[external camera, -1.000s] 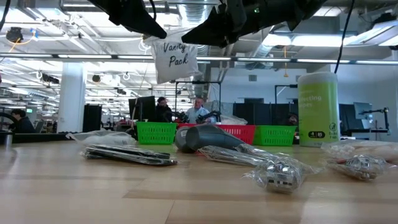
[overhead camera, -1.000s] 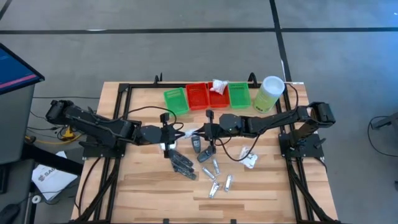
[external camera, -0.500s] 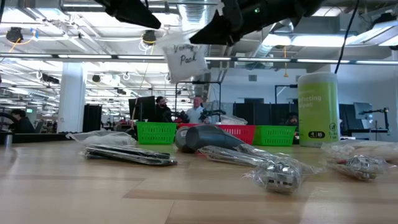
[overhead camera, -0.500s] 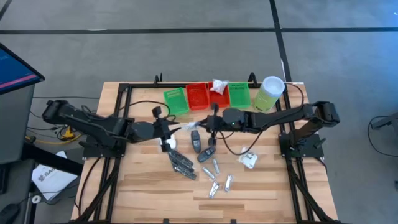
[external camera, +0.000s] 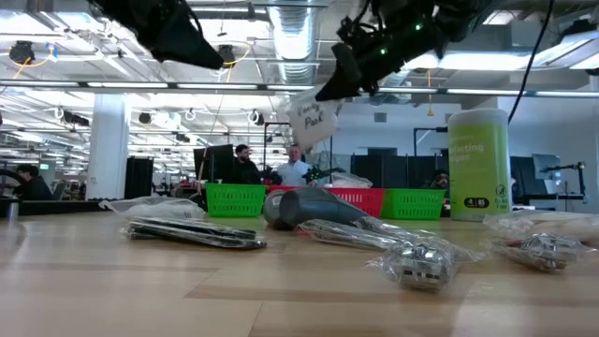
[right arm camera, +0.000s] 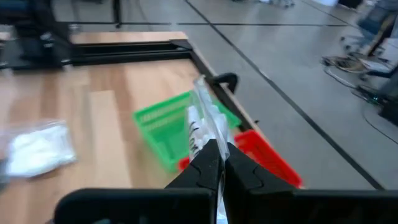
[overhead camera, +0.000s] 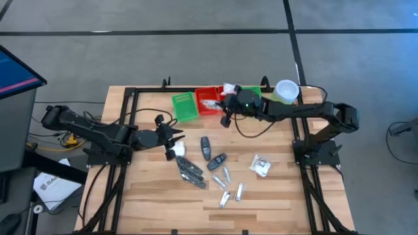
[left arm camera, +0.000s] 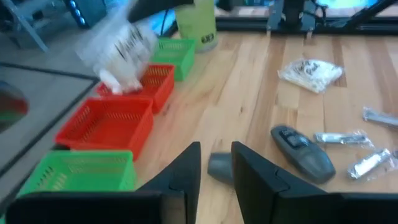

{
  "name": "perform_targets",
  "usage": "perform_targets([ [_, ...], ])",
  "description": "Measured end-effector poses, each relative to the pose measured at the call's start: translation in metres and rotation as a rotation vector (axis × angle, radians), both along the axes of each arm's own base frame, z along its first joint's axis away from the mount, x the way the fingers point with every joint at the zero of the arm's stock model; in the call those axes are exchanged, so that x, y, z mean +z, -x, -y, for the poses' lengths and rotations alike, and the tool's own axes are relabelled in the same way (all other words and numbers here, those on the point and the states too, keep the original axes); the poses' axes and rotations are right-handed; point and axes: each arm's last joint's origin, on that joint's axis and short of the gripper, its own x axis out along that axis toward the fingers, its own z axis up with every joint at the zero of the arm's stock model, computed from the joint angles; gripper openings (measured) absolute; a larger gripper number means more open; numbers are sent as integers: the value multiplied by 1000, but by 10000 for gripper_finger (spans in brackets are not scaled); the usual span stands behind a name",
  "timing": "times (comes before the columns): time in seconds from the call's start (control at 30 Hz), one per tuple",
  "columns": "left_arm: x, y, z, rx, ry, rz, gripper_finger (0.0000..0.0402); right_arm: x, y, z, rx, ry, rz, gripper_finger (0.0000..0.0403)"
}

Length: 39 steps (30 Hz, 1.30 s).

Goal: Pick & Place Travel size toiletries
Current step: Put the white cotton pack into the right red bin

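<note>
Since the earlier frames the right gripper (overhead camera: 225,108) has been swinging away from the table's middle toward the trays, carrying the white packet (overhead camera: 210,103), while the left gripper (overhead camera: 175,138) has been pulling back.

High view: the packet is hanging over the red tray (overhead camera: 208,108). The left gripper is waiting near the loose toiletries (overhead camera: 215,171), fingers spread.

Low view: the packet (external camera: 314,119) is dangling well above the table (external camera: 140,290), tilting under the right gripper (external camera: 329,91).

Left wrist view: the left fingers (left arm camera: 183,171) are standing apart, holding nothing.

Right wrist view: the right fingers (right arm camera: 202,165) are pinching the packet's (right arm camera: 202,121) edge. It looks light, soft and slippery, so pinching a flat edge seems best.
</note>
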Motion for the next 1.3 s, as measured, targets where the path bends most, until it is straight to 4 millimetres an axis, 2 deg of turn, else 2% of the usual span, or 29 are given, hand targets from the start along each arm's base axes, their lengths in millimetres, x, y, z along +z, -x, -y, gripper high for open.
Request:
perform_targets([
  [0.13, -7, 1, 1, 0, 49, 3, 80, -6, 9, 20, -52, -16, 12, 0],
  [0.27, -9, 2, 2, -3, 67, 12, 80, -27, 24, 38, -75, -76, 70, 0],
  [0.4, -10, 1, 2, -4, 71, 27, 80, -38, 39, 54, -101, -126, 158, 0],
  [0.63, -9, 1, 2, -4, 73, 38, 80, -47, 56, 73, -154, -184, 176, 0],
  [0.83, -7, -1, 3, -13, 62, 56, 80, -61, 53, 81, -166, -209, 161, 0],
  [0.97, -7, -1, 3, -13, 61, 58, 80, -80, 49, 88, -183, -249, 141, 0],
  [1.3, -6, -1, 3, -13, 61, 62, 80, -99, 49, 102, -217, -277, 150, 0],
])
